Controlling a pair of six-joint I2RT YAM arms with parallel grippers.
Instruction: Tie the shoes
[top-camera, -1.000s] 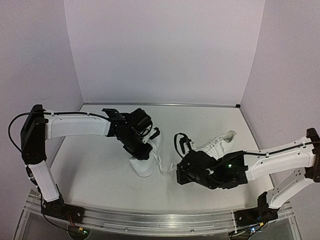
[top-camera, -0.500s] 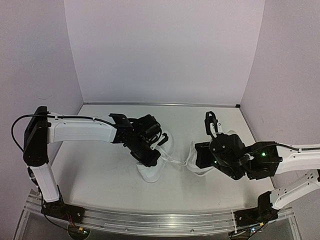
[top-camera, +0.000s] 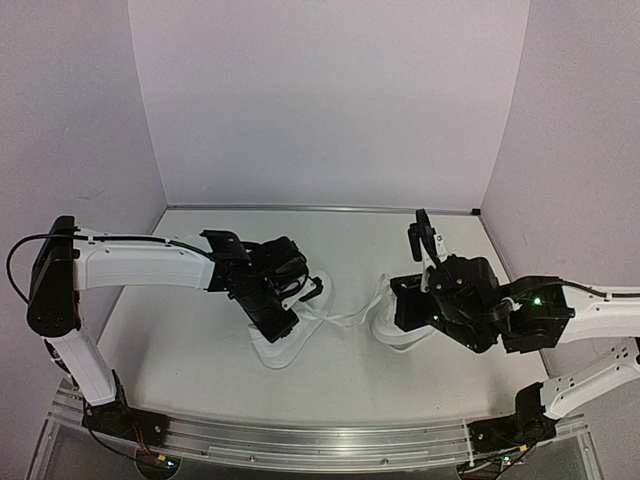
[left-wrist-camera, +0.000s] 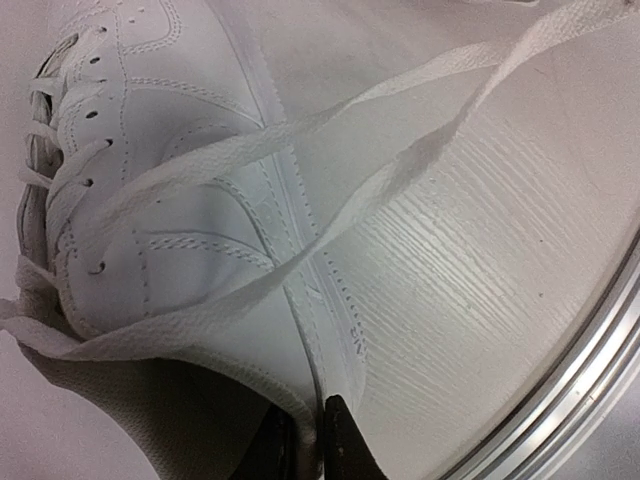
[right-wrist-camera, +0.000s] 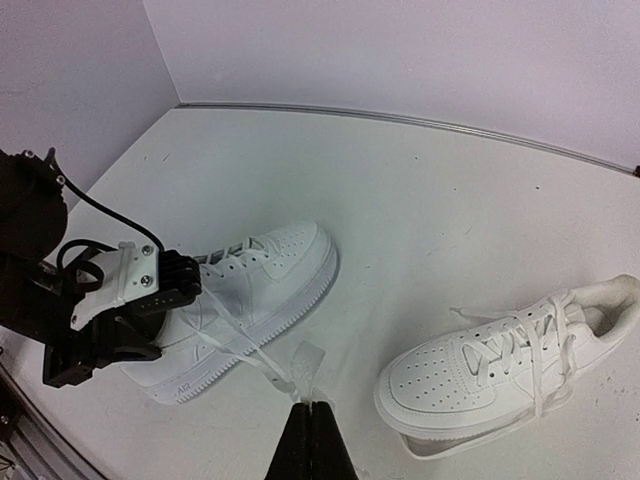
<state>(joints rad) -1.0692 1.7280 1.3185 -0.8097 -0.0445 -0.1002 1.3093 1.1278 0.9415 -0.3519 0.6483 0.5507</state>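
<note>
The left shoe (top-camera: 280, 350) lies at mid-left, its toe pointing away in the right wrist view (right-wrist-camera: 250, 290). My left gripper (top-camera: 288, 318) is shut on its heel collar, the fingers pinching the wall (left-wrist-camera: 312, 445). The shoe's long laces (top-camera: 345, 318) stretch right to my right gripper (top-camera: 393, 305), which is shut on their ends (right-wrist-camera: 305, 375); its fingertips (right-wrist-camera: 310, 420) are pressed together. The laces also cross the shoe's side in the left wrist view (left-wrist-camera: 300, 140). The right shoe (right-wrist-camera: 500, 365) sits loose-laced to the right, mostly hidden under my right arm in the top view (top-camera: 402, 336).
White tabletop with lilac walls on the left, back and right. A metal rail (top-camera: 330, 445) runs along the near edge and shows close to the left shoe's heel in the left wrist view (left-wrist-camera: 580, 370).
My right gripper has moved right and away from the left shoe, drawing the laces out. My left gripper and the left shoe have shifted slightly left and nearer.
</note>
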